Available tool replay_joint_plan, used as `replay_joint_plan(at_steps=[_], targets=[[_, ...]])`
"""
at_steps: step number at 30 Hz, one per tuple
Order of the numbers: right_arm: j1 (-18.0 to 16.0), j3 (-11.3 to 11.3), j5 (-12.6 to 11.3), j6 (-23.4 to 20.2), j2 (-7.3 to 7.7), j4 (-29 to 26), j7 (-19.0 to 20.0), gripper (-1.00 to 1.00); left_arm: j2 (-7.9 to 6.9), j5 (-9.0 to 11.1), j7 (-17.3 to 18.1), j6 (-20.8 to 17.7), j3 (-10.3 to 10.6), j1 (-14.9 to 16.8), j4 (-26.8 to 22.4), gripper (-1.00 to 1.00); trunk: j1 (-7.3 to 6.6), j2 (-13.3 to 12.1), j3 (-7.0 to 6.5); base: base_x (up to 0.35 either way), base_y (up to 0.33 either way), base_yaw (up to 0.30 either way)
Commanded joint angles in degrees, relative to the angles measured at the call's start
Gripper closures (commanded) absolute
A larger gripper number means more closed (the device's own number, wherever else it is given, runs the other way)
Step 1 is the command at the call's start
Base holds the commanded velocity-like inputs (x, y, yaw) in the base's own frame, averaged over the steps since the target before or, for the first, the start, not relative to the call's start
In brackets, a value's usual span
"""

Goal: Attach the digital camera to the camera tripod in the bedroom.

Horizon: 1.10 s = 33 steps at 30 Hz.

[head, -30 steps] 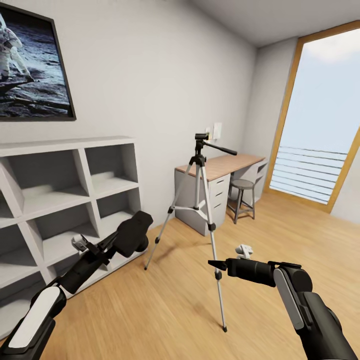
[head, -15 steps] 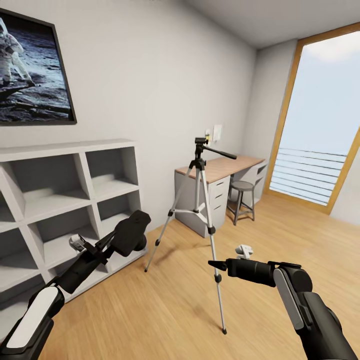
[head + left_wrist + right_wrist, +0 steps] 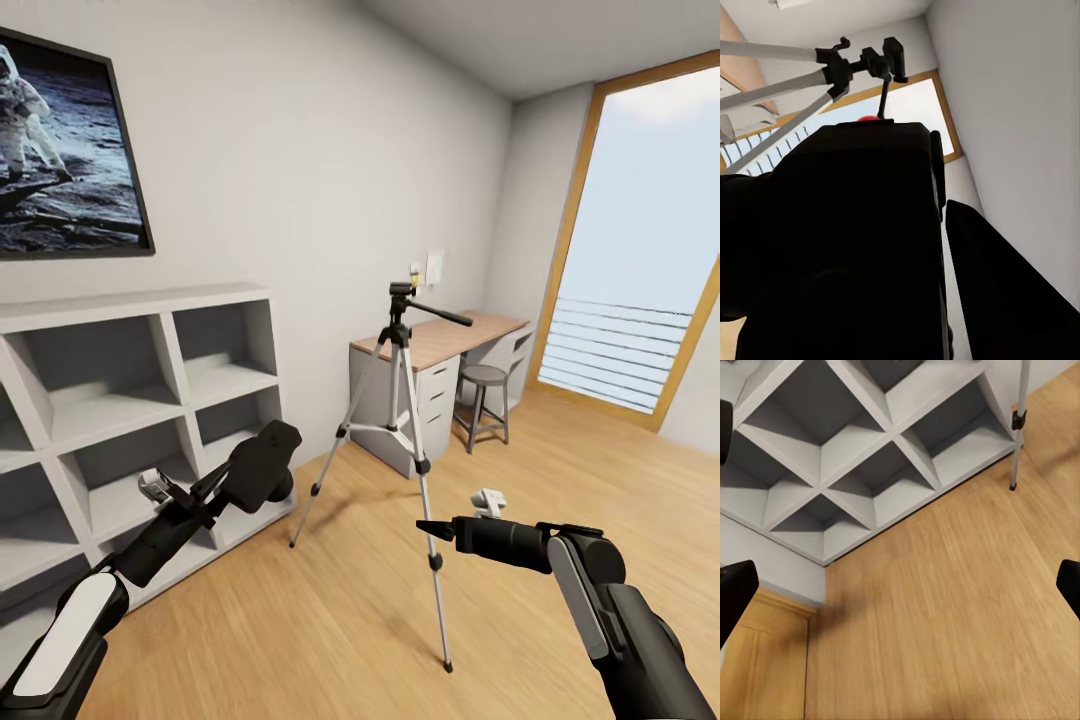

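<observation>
Bedroom, light plank floor (image 3: 330, 610), pale grey walls.

Item: camera tripod (image 3: 400, 420). Stands upright on the floor at mid-room, three silver legs spread, black head on top with its pan handle pointing toward the window (image 3: 640, 240). From the left wrist view the head and legs (image 3: 862, 64) appear beyond the camera body.

Item: digital camera (image 3: 262, 468). Black body, held off the floor at the end of the left arm, beside the shelving and well apart from the tripod head. A red dot (image 3: 868, 118) shows at its upper edge in the left wrist view. No brand, label or lettering can be read on it.

Item: left gripper (image 3: 240, 480). Jaws clamped on the digital camera.

Item: right gripper (image 3: 432, 528). Extended over bare floor near the tripod's front leg; jaws apart, nothing between them, their dark tips at the two edges of the right wrist view.

Surroundings: white cube shelving (image 3: 130, 400) along the wall; framed astronaut picture (image 3: 60, 160) above it; wood-topped worktop (image 3: 450, 335) with drawers in the corner; small round stool (image 3: 484, 395) before it. No writing legible anywhere.
</observation>
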State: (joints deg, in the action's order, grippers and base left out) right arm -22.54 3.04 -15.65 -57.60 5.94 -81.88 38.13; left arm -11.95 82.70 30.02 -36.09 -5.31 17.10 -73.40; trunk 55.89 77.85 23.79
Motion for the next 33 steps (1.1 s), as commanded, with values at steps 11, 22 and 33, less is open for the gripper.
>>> replay_joint_plan(at_steps=[11,22,33], targets=[[0.0,0.0,0.2,-0.3,0.05,0.0,0.4,-1.0,0.02,0.3,0.1,-0.4,0.0,0.0,0.0,1.0,-2.42,-4.4,-1.92,0.0,0.0,0.0],[0.0,0.0,0.2,-0.3,0.04,0.0,0.4,-1.0,0.02,0.3,0.1,-0.4,0.0,0.0,0.0,1.0,-4.84,-8.8,-3.89,0.0,0.0,0.0],[0.0,0.0,0.5,-0.2,-0.01,0.1,0.1,-1.0,-0.01,0.2,0.1,-0.4,-0.1,0.0,0.1,1.0,-7.26,-13.2,-5.87,0.0,0.0,0.0]])
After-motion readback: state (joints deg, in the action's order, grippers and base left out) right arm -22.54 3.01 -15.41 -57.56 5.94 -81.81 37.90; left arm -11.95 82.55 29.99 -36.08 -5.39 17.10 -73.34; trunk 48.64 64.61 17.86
